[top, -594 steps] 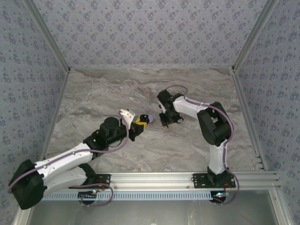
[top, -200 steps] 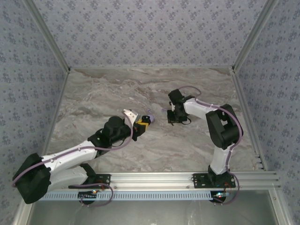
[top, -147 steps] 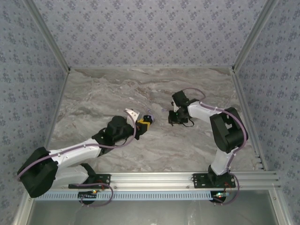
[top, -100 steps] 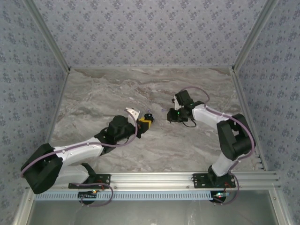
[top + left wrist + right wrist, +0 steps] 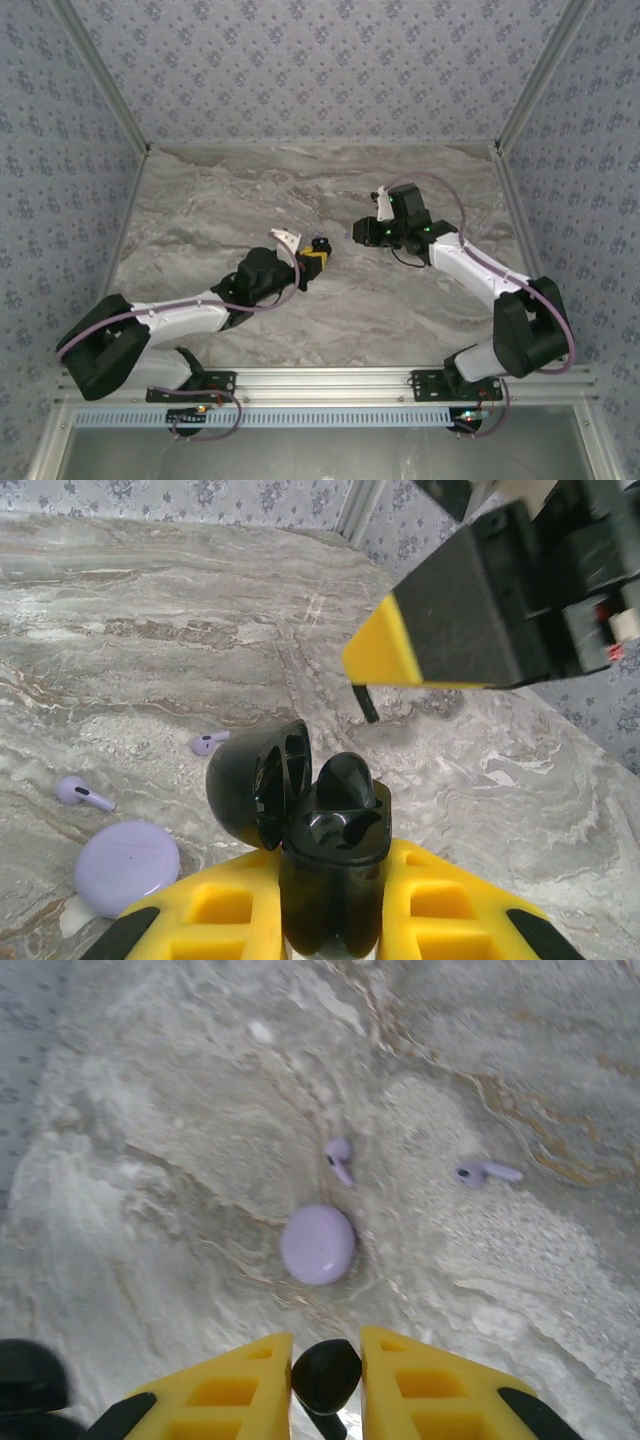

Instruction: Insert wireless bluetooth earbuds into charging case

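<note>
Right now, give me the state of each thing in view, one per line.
Small round black charging case: lid open, held upright.
Left end effector: shut on the charging case.
Tiny curved black earbud: gripped, not yet in the case.
Right end effector: shut on that earbud.
Second black earbud: apparently seated in the case.
Pale lavender flat disc: lying flat on the marble table.
Two lavender earbuds: loose on the table.

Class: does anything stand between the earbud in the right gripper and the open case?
Nothing visible does: the gap between the earbud in the right gripper and the open case in the left gripper looks bare.
</note>
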Motion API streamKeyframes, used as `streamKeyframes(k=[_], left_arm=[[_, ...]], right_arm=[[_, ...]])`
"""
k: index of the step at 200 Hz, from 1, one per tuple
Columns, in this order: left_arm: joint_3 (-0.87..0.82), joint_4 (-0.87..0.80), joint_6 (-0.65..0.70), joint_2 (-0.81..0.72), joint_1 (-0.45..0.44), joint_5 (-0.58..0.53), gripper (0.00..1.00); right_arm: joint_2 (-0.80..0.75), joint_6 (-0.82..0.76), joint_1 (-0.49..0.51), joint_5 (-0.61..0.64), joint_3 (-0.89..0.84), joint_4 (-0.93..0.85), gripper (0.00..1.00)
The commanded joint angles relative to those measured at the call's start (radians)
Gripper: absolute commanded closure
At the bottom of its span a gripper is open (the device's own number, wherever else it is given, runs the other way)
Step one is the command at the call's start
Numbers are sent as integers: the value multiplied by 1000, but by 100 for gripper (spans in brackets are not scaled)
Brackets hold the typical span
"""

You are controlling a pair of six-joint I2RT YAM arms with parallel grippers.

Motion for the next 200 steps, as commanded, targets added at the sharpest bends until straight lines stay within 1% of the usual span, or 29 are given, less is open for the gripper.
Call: streamKeyframes(k=[1,74,132,200], left_arm=[[6,109,-11,19,-13,-25,83],[16,193,-18,64,-29,-25,83],[38,214,-25,79,-40,-26,83],[58,240,-38,84,-45,-29,83]], right_arm=[[-60,14,6,-55,-7,47,78],[-134,12,61,-102,34,79,77],[-145,12,112,-105,57,103,77],[-144,16,138,-111,65,123,76]])
